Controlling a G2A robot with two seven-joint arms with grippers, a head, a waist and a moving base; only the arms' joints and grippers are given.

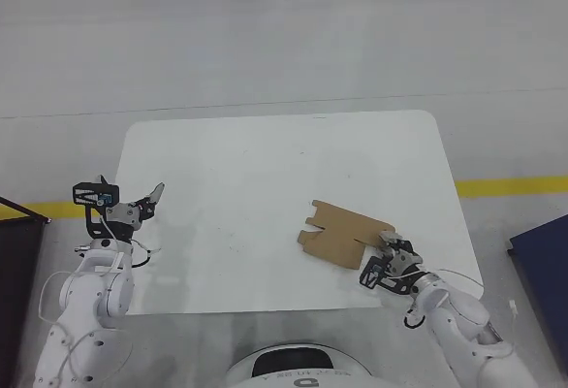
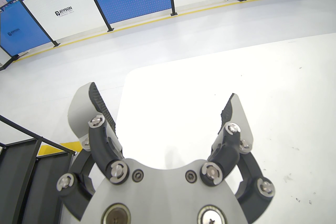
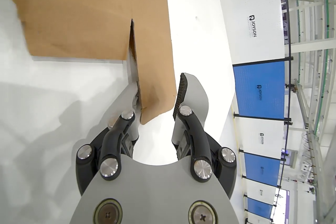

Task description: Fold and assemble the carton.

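White tabletop, one brown cardboard carton on it, and that's about it for my feed right now.

Starting at the left: there's a black rack on the floor just off the tabletop's left edge. The left gripper hangs right over that left edge, about midway along it. In its own wrist view the left gripper is spread wide, with nothing between the ribbed pads and nothing touching them, just bare tabletop underneath.

Moving right, the carton is lying flat and unfolded close to the near edge, in the right half of the tabletop, with its notched flaps pointing toward the middle.

The right gripper sits at the carton's end nearest the near right corner. Up close, the right gripper is only narrowly open, with one corner flap of the carton poking in between its fingers. That flap is tipped up off the rest of the sheet along a cut. One finger is tucked against the flap's raised side, and the other pad sits just beside its outer edge.
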